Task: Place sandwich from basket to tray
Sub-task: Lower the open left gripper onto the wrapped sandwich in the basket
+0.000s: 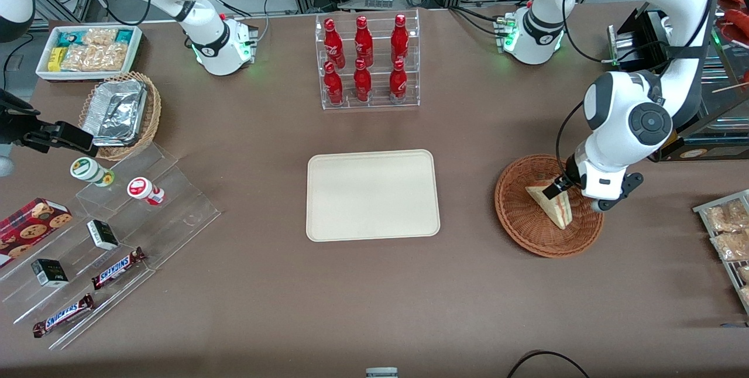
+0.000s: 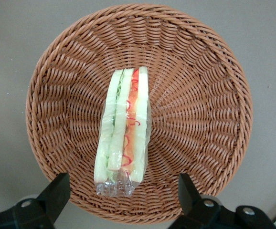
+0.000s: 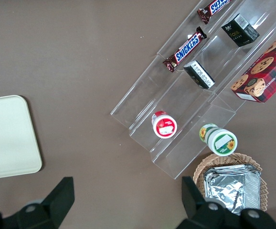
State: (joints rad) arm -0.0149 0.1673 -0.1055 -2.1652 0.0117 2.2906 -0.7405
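Observation:
The sandwich point(image 1: 553, 205), a wedge in clear wrap with red and green filling at its edge point(image 2: 123, 129), lies in the round reddish-brown wicker basket point(image 1: 515, 214) toward the working arm's end of the table. My left gripper point(image 1: 570, 195) hangs low over the basket point(image 2: 200, 86), open. Its dark fingers point(image 2: 57, 188) stand wide on either side of the wedge's wrapped end, touching nothing. The cream tray point(image 1: 372, 195) lies flat at the table's middle with nothing on it; its corner shows in the right wrist view point(image 3: 6, 138).
A clear rack of red bottles point(image 1: 370, 62) stands farther from the camera than the tray. Toward the parked arm's end are an acrylic stepped stand with snack bars point(image 1: 111, 237), a tan basket of foil containers point(image 1: 120, 112) and a white snack box point(image 1: 88, 50). Packets on a rack point(image 1: 728, 232) lie beside the basket.

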